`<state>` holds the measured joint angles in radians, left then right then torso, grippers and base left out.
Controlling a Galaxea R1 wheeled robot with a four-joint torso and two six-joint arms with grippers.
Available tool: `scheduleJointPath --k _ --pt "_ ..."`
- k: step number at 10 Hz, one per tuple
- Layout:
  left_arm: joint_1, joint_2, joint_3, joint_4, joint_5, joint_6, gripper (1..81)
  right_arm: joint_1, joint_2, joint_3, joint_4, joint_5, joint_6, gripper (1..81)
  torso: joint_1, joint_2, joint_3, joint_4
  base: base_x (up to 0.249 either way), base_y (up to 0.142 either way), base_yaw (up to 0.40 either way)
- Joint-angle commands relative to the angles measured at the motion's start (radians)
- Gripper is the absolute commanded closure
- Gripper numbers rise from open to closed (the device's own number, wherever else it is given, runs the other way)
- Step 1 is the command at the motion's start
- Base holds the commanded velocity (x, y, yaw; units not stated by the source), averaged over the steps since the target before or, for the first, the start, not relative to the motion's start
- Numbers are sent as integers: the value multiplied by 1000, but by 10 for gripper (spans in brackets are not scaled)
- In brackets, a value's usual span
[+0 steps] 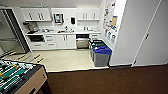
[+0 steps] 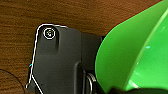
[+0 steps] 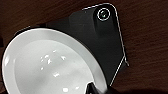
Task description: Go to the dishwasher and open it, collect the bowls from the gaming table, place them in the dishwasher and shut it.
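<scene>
Green bowl (image 2: 130,57) sits right at the left end effector, white bowl (image 3: 52,67) at the right one; can't tell if either is clenched. Dishwasher (image 1: 82,41) well ahead, under the counter (image 1: 75,32), door closed. Risk: bowls slip w/ bumps while driving; bins (image 1: 101,55) near the path.

Head view blocky and soft, bright even overhead light on the kitchenette floor (image 1: 62,58), dark carpet (image 1: 112,80) dim, verticals bowed at edges; wrist views blurred, specular glints on white bowl (image 3: 50,67) and green bowl (image 2: 130,57).
</scene>
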<state>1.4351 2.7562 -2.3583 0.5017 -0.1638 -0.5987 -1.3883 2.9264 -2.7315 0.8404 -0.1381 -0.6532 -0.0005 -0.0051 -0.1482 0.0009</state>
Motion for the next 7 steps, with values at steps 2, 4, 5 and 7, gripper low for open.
scheduleJointPath --k 2,4,5,7 --pt "-38 -19 7 12 27 5 811 53 -11 -3 2 -86 0 811 1 0 0 0 167 0 0" --pt "-38 -19 7 12 27 5 811 54 -11 -3 2 -86 0 811 1 0 0 0 167 0 0" --pt "-38 -19 7 12 27 5 811 54 -11 -3 2 -86 0 811 1 0 0 0 166 0 0" --pt "-40 -19 7 12 27 5 811 53 -11 -3 2 -86 0 811 1 0 0 0 166 0 0"
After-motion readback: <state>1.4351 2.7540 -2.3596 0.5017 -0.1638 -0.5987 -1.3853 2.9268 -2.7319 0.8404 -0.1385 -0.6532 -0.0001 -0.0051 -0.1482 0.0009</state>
